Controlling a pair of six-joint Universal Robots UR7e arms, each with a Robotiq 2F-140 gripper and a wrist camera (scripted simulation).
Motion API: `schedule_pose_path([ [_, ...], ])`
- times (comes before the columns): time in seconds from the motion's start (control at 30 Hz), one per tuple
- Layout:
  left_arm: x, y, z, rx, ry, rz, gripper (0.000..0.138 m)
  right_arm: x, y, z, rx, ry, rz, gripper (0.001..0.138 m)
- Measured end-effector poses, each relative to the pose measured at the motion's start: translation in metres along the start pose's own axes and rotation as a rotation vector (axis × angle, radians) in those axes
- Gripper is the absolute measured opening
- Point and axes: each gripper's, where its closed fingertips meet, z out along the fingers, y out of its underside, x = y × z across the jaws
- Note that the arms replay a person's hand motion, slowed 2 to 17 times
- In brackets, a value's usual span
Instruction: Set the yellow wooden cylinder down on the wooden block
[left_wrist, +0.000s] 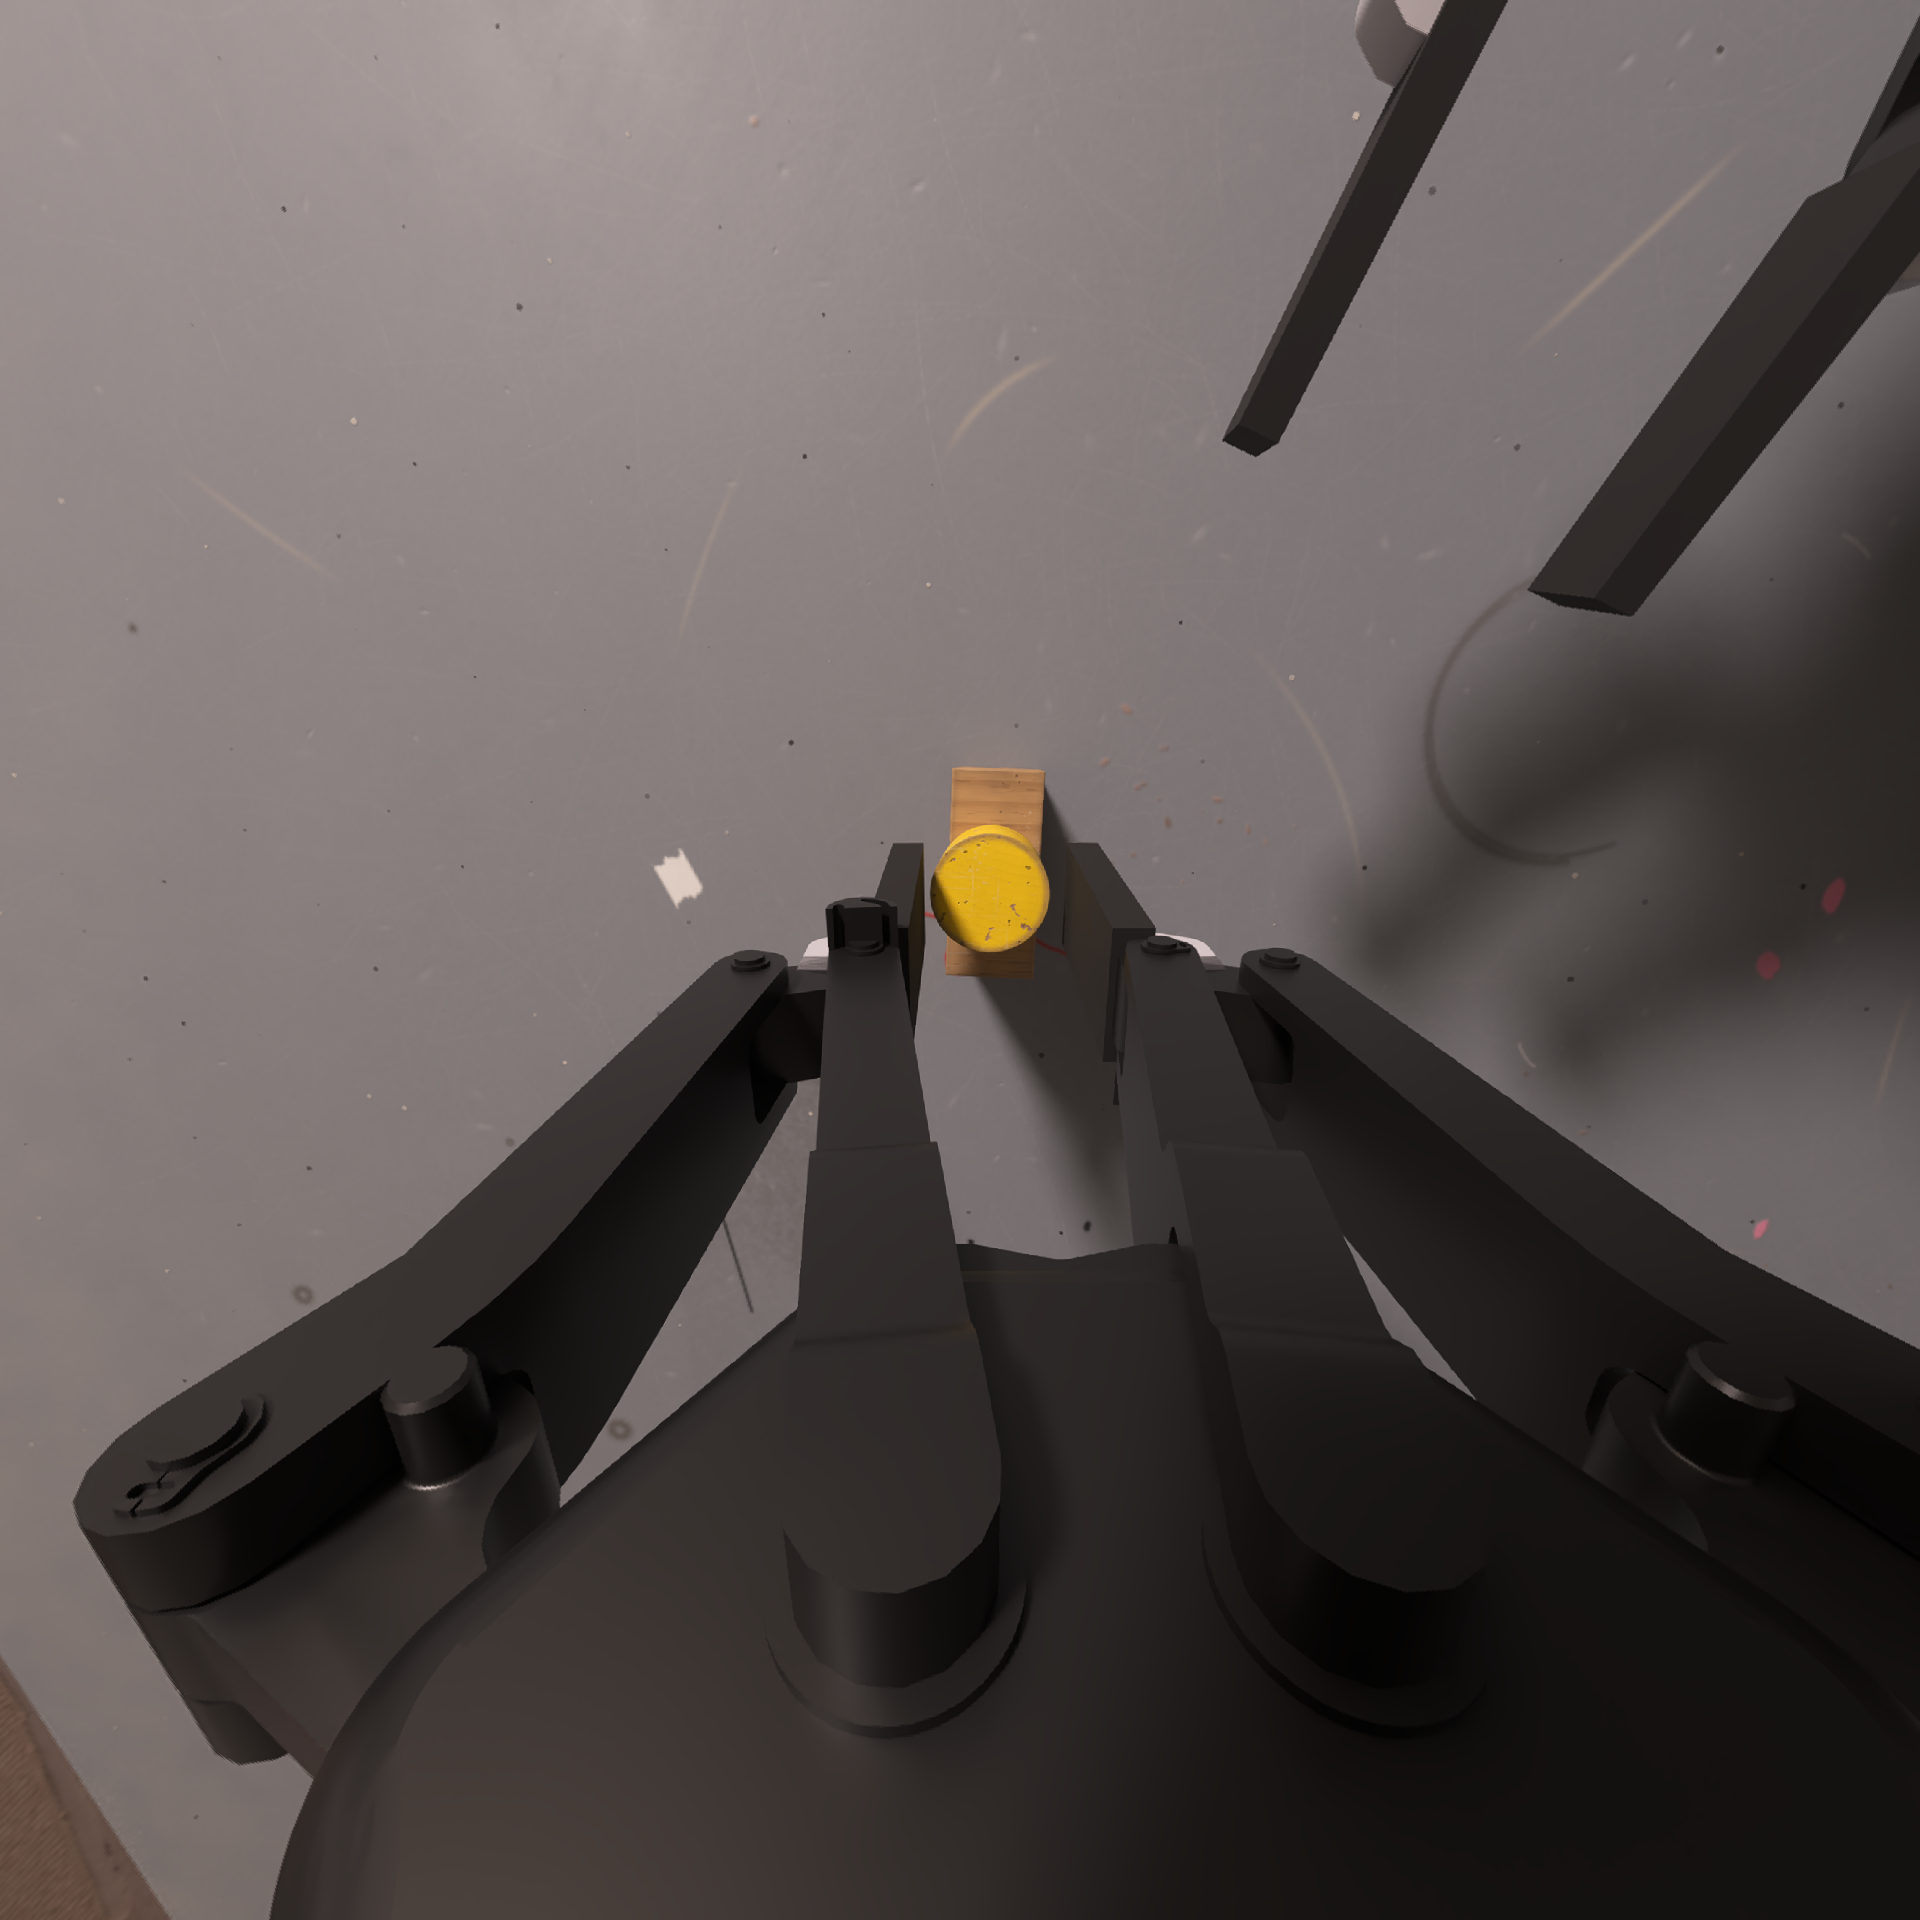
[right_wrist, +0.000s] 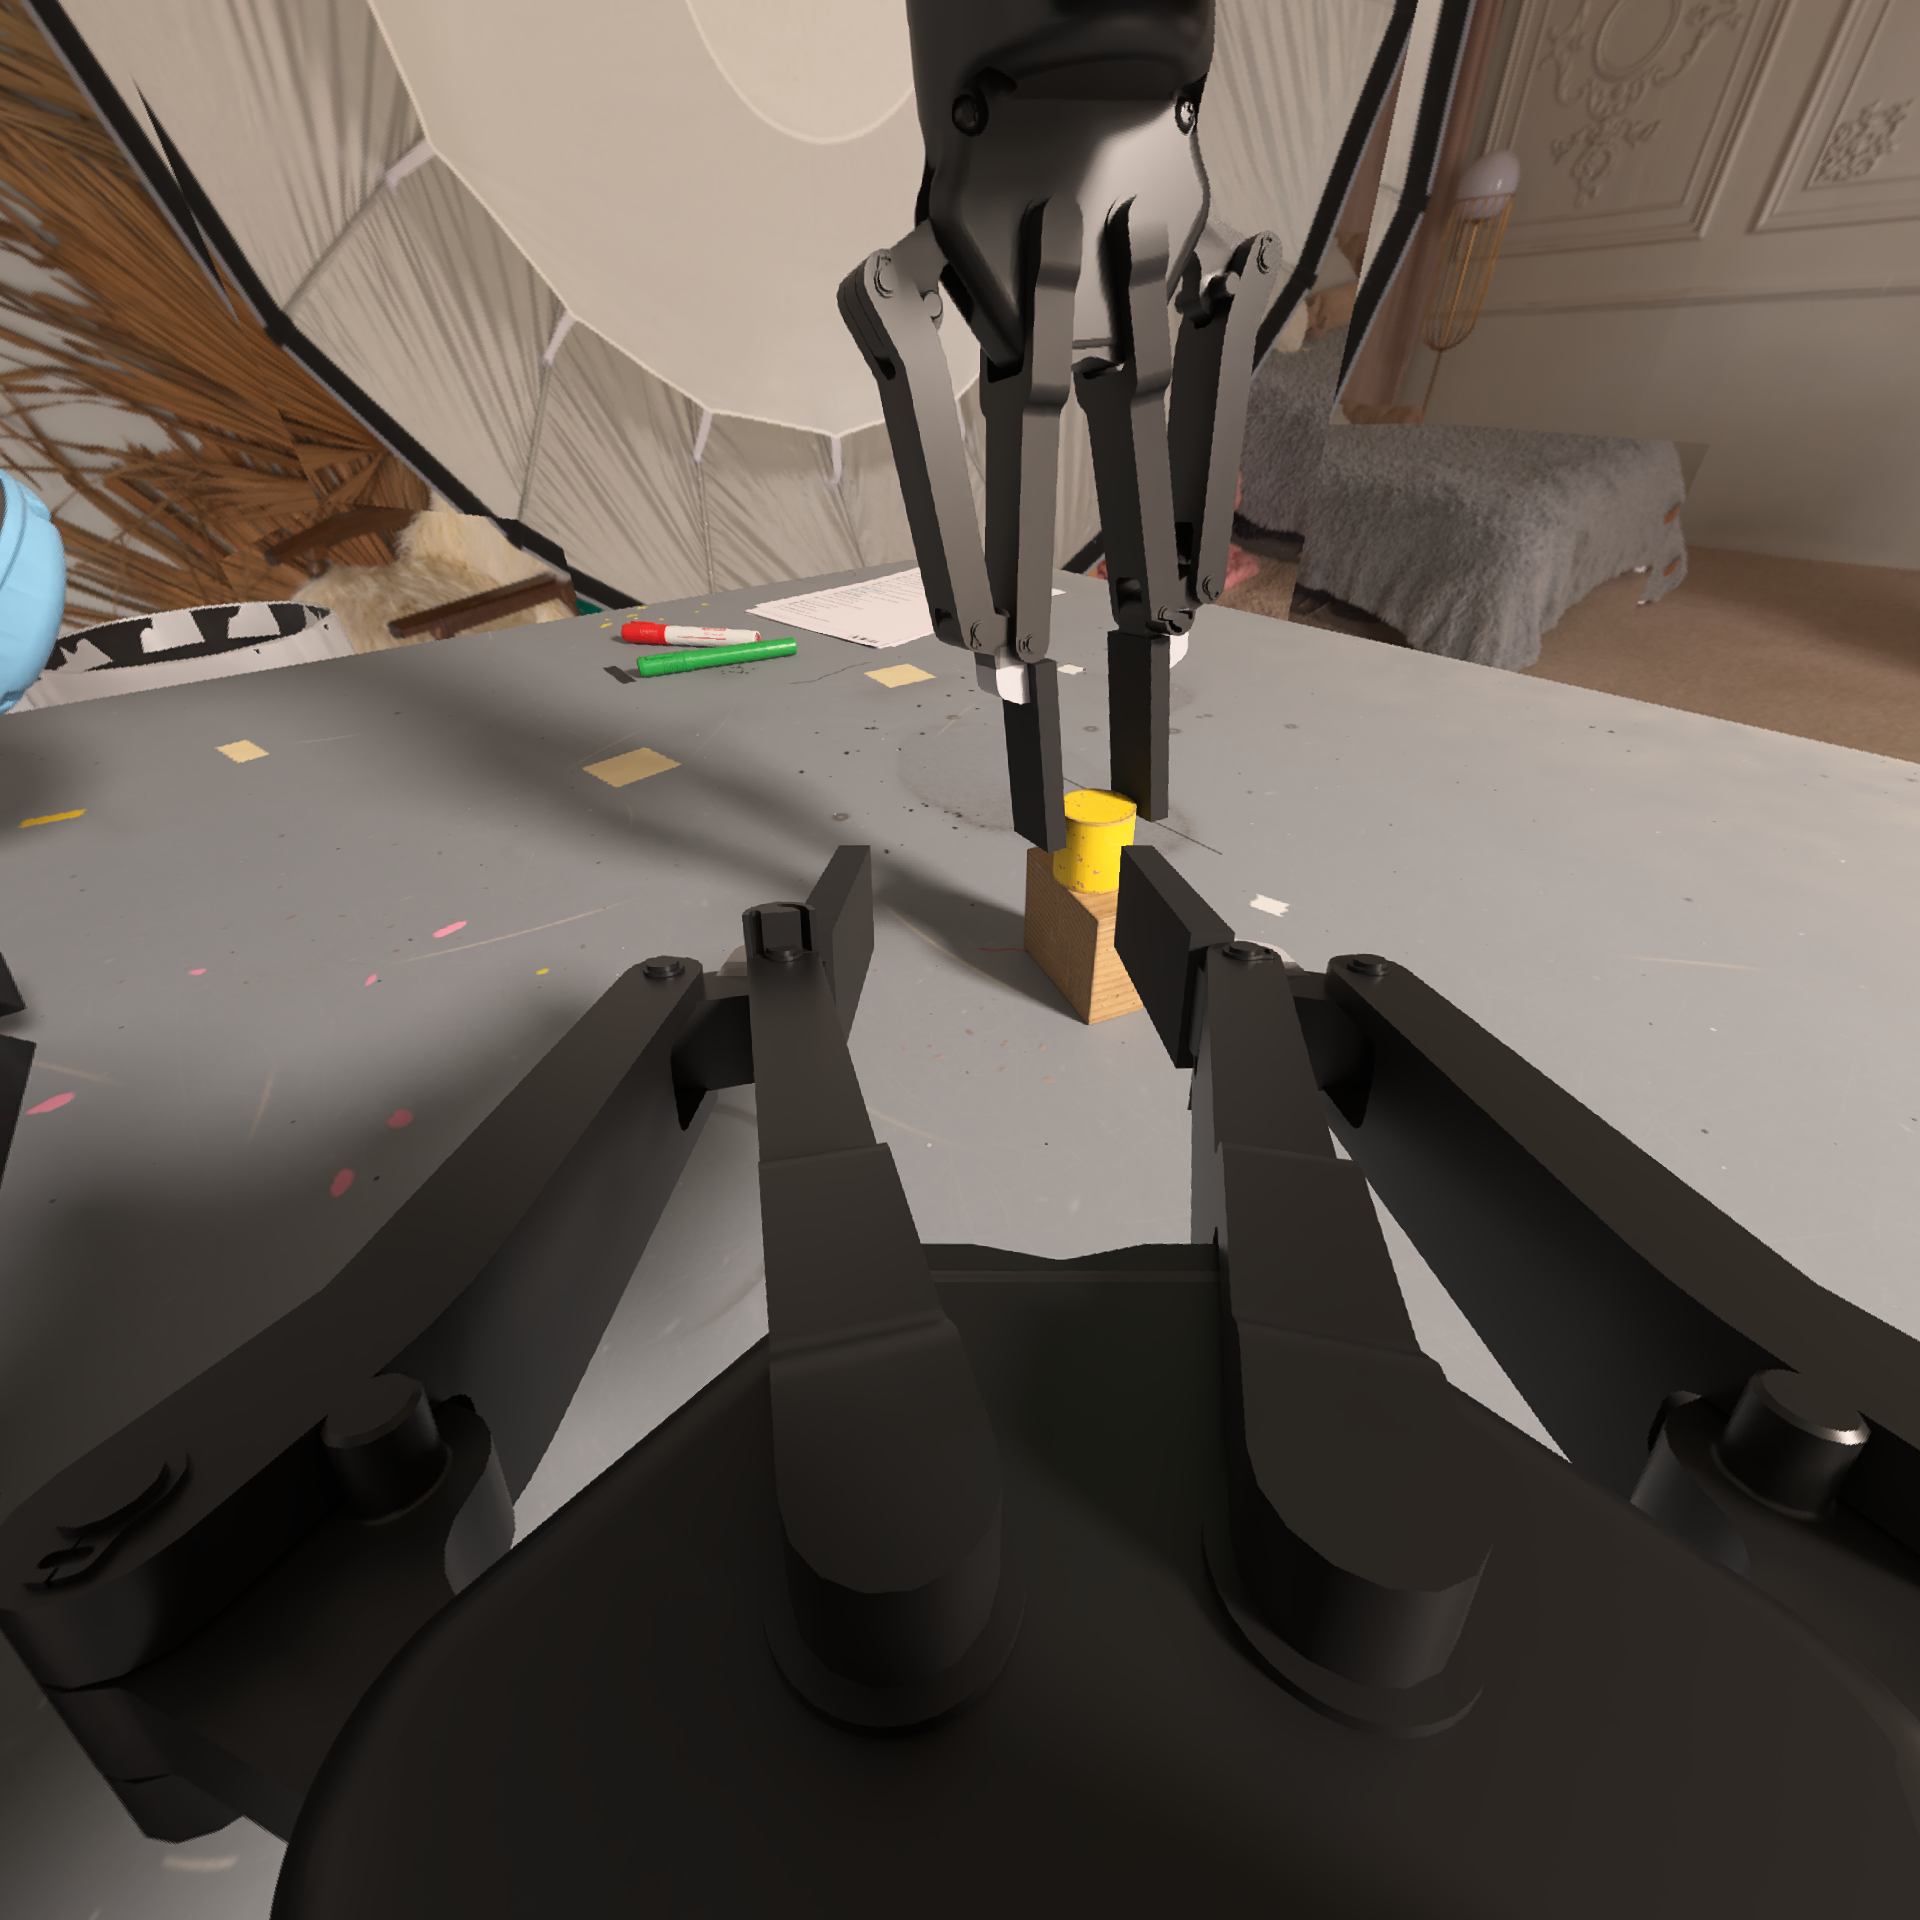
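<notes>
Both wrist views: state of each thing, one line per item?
yellow wooden cylinder: upright on the block, between the left gripper's fingers.
wooden block: on the table, cylinder on top.
left gripper: straddling the cylinder; contact unclear.
right gripper: open, empty, near the block.
red marker: lying flat.
green marker: lying flat.

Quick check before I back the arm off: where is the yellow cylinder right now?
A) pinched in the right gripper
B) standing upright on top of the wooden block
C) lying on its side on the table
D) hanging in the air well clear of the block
B: the yellow cylinder stands upright on the wooden block, between the left gripper's fingers; the right gripper is open and holds nothing.
</notes>
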Motion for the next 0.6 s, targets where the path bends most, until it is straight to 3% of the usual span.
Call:
schedule_pose_path([
  [0.6,0.0005,0.0002,-0.0009,-0.003,-0.009,0.012,0.03,0.0,0.0005,0.0002,-0.003,0.0,-0.001,0.063],
])
